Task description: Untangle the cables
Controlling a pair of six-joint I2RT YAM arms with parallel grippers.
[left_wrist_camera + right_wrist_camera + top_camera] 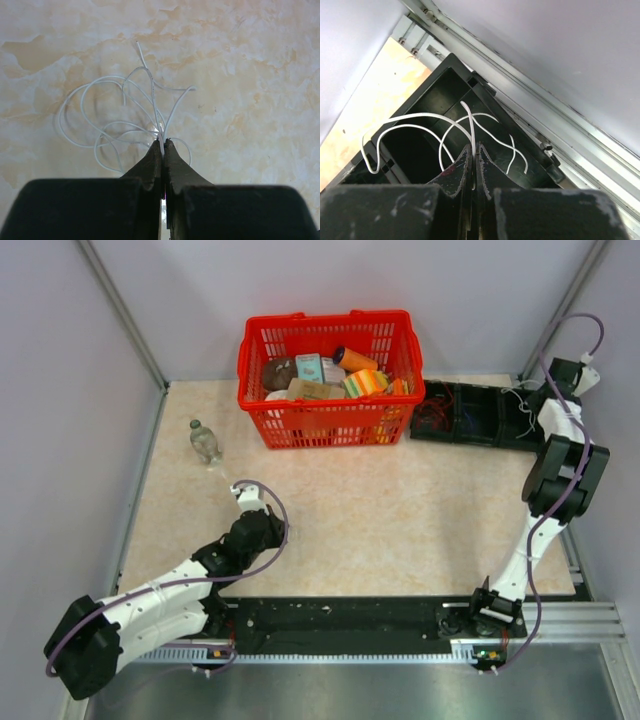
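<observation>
Two arms work far apart in the overhead view: the left arm [170,585] lies low across the near-left of the worktop [400,510], its tip close to a small clear bottle [205,442], while the right arm [560,470] stands tall at the far-right corner above a black tray [480,425]. A red basket [325,320] full of packets sits at the far edge just left of that tray, and reddish wires [432,418] lie bunched in the tray's left end. From the left wrist, the left jaws are pressed tight together, pinching several strands of the white cables [124,97], whose loose overlapping loops spread over the marbled worktop ahead and to the left of the tips, one free end pointing away. From the right wrist, the right jaws are likewise clamped, gripping white strands [470,117] that arch out to both sides over the compartments of the tray [430,100] (whether their ends touch it is not clear). A metal frame rail [530,95] and the grey wall run beside the tray.
</observation>
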